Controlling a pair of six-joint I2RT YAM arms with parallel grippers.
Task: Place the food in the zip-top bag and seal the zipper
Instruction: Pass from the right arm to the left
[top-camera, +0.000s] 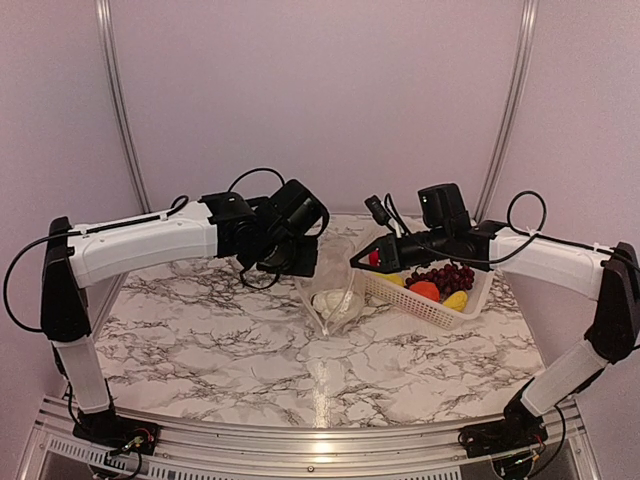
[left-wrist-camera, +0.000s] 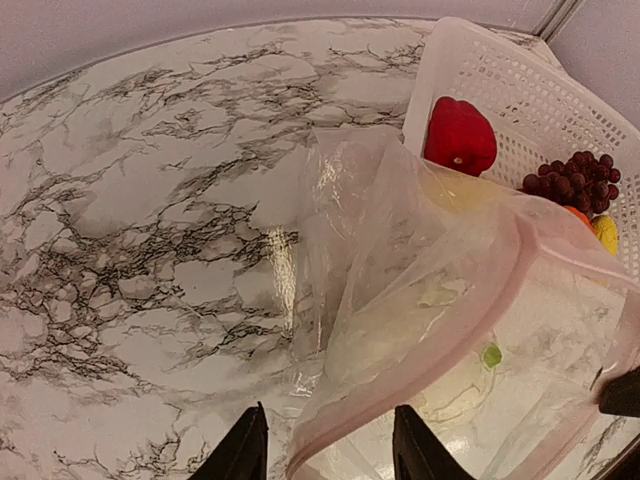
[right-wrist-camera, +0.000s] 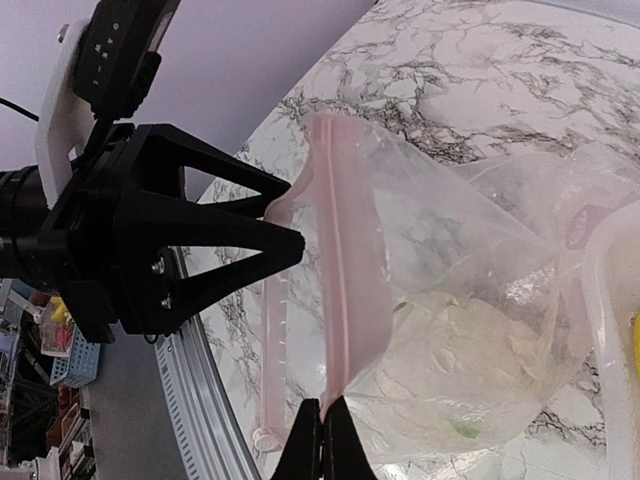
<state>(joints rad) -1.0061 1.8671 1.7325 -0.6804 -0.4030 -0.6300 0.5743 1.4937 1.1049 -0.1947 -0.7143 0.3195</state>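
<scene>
The clear zip-top bag (top-camera: 338, 292) hangs open between my grippers, just left of the basket. Its pink zipper strip (right-wrist-camera: 335, 250) runs along the mouth and also shows in the left wrist view (left-wrist-camera: 470, 330). The white cauliflower (right-wrist-camera: 465, 350) lies inside the bag (left-wrist-camera: 400, 260). My right gripper (right-wrist-camera: 323, 408) is shut on the bag's mouth edge and shows in the top view (top-camera: 362, 260). My left gripper (left-wrist-camera: 328, 430) is open, its fingers either side of the opposite rim. The red pepper (left-wrist-camera: 460, 135), grape bunch (left-wrist-camera: 570, 180) and yellow and orange pieces (top-camera: 440, 294) sit in the basket.
The white perforated basket (top-camera: 478, 290) stands on the marble table at the right, touching the bag. The table's metal front rail (top-camera: 320, 440) runs along the near edge. Pale lilac walls close in the back and sides.
</scene>
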